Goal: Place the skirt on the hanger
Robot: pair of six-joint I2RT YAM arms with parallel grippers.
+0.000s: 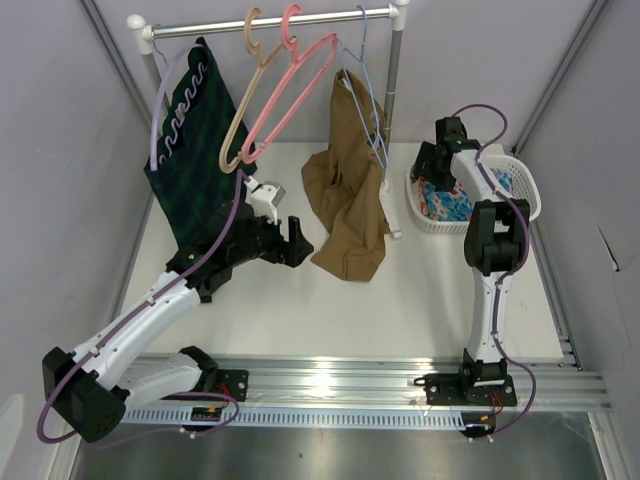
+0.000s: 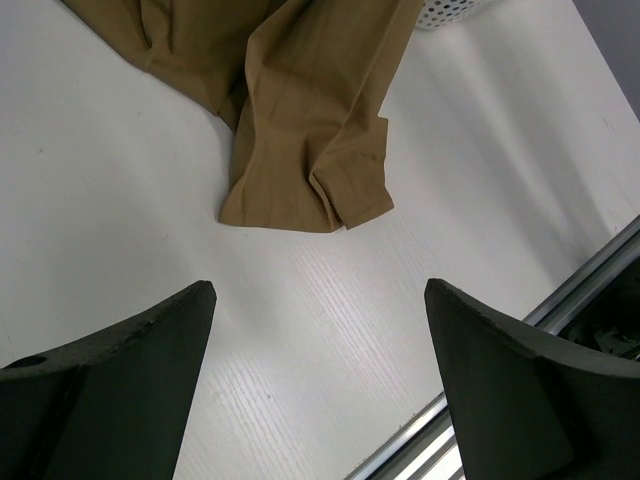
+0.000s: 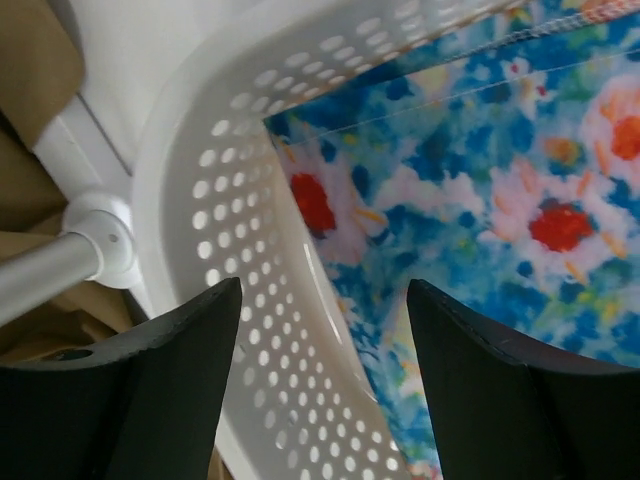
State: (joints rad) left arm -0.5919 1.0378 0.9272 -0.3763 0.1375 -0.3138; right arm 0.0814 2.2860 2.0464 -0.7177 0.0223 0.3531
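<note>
A blue floral skirt (image 1: 449,204) lies in a white perforated basket (image 1: 522,170) at the right. It fills the right wrist view (image 3: 480,180), beside the basket's wall (image 3: 230,200). My right gripper (image 1: 434,170) is open and empty, its jaws over the basket's left wall and the skirt next to it. Empty beige (image 1: 243,100) and pink (image 1: 292,90) hangers hang on the rack bar (image 1: 270,22). My left gripper (image 1: 297,243) is open and empty above the bare table (image 2: 320,290), just left of the hem of a tan garment (image 2: 310,110).
A dark green plaid garment (image 1: 195,150) hangs on a lavender hanger (image 1: 163,90) at the left. The tan garment (image 1: 350,190) hangs from a blue hanger (image 1: 365,70) and pools on the table. The rack's upright pole (image 3: 50,265) stands beside the basket. Grey walls close in on both sides.
</note>
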